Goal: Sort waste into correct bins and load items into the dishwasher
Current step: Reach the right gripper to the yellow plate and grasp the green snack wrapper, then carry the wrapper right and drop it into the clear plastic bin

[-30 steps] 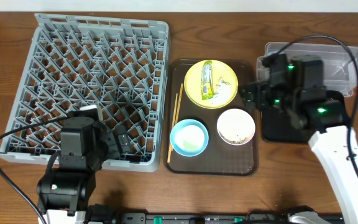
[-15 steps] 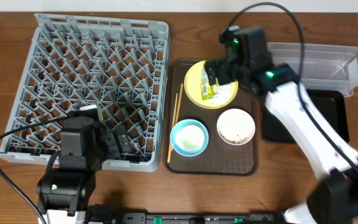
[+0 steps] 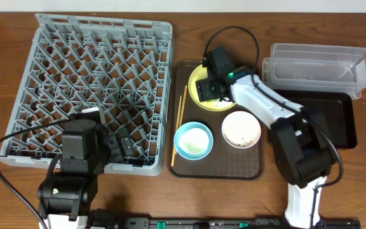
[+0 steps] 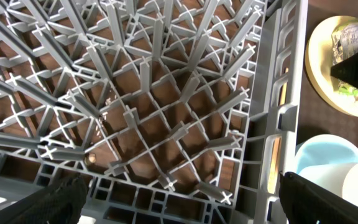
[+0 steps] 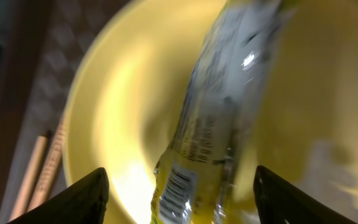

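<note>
**Item:** snack wrapper (image 5: 213, 124), yellow-green with a silvery sheen.

**Location:** it is lying on the yellow plate (image 5: 117, 124), which is sitting at the far end of the brown serving tray (image 3: 218, 166) on the tabletop (image 3: 361, 184).

**Orientation:** in the right wrist view its long axis is running from upper right down to lower centre. From overhead it is lying mostly hidden under the arm.

**Markings:** a barcode patch is showing near the lower end. The other print is blurring past reading.

**Right gripper** (image 5: 180, 180)**:** it is hovering low over the plate, with fingers (image 5: 79, 199) spread wide on either side of the wrapper and grasping nothing.

**Change:** a second ago it was hanging over the black tray (image 3: 335, 121), and half a second ago over the plate's far right edge. It is now sitting over the plate's left half.

**Left gripper** (image 4: 194, 199)**:** its fingers are spread apart, and it is hanging unchanged over the near right corner of the dish rack (image 3: 94, 38).
</note>
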